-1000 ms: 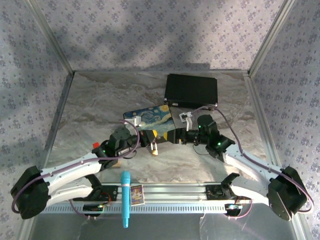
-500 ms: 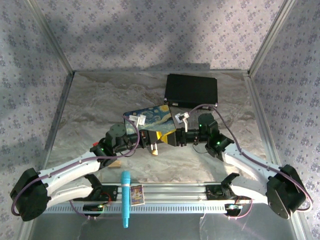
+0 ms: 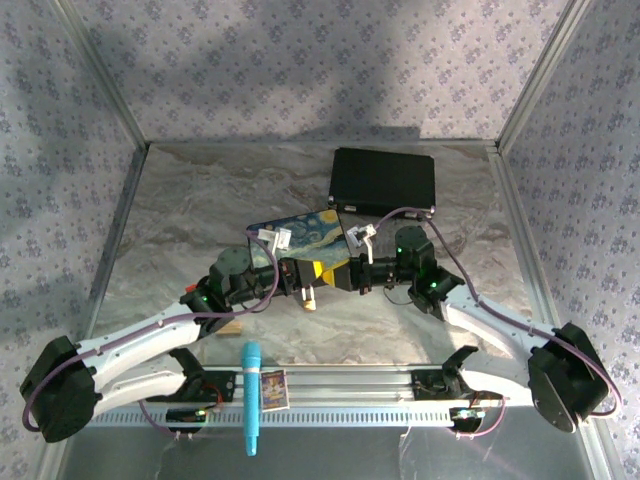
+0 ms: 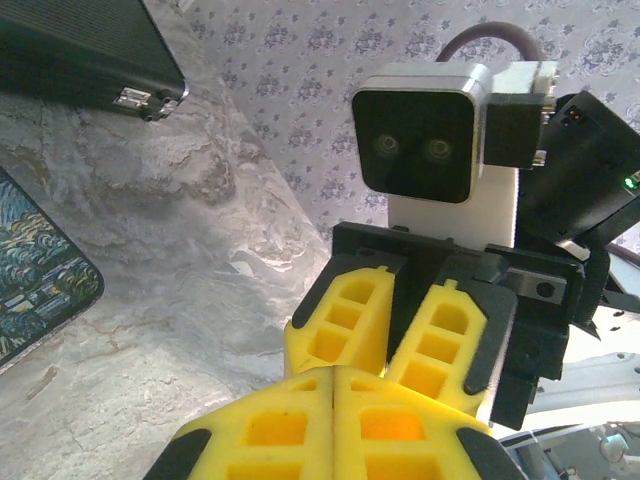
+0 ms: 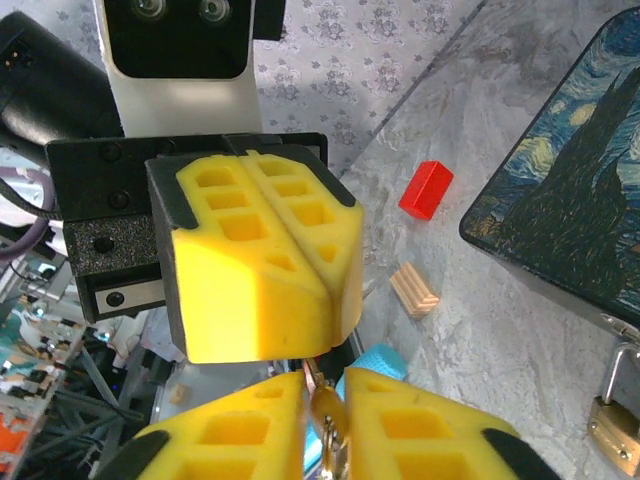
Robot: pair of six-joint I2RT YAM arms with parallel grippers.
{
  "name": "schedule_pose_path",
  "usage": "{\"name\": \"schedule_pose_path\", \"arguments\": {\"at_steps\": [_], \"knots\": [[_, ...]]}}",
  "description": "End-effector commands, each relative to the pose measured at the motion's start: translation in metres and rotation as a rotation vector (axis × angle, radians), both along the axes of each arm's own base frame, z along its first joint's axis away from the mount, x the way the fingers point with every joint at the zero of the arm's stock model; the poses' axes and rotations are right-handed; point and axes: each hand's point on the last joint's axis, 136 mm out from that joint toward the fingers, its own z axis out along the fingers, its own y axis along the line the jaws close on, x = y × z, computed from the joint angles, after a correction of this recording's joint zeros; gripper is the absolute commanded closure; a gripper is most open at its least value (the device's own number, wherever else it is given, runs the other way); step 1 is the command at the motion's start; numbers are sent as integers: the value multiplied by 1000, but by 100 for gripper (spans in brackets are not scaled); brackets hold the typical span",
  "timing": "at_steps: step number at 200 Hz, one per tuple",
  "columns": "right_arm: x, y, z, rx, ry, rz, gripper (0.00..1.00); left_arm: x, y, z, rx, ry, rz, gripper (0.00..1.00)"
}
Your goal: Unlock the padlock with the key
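Mid-counter (image 3: 200, 200), pincers nose to nose: left pincer (image 5: 318, 285) shut, right pincer (image 5: 325, 395) closing on key (image 5: 324, 420). Padlock (image 5: 612, 428) hangs from painted box (image 5: 570, 190) latch. We judge key thin, stiff, slippery: grip bow flat. Padlock small, loose, likely swings: brace body.

Soft even light, broad shadow on the back wall (image 3: 300, 80), left end effector (image 4: 333, 400) blurred close up

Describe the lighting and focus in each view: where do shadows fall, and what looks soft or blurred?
Top view: broad dark shadow bands cross the patterned wall. Left wrist view: the left tool looms soft up close, the black case sharper. Right wrist view: the padlock at the corner is slightly blurred.
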Motion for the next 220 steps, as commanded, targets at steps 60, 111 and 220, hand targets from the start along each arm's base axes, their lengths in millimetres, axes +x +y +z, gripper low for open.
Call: {"name": "schedule_pose_path", "arguments": {"at_steps": [60,111,220], "knots": [[-4,-3,-2,23,0,12,100,10,2,11,-27,-34,49,100],[19,-20,-40,-118,69,-158,100,36,38,-13,129,13,315,0],[30,-55,-116,-363,112,-369,100,9,29,-155,560,175,434,35]]}}
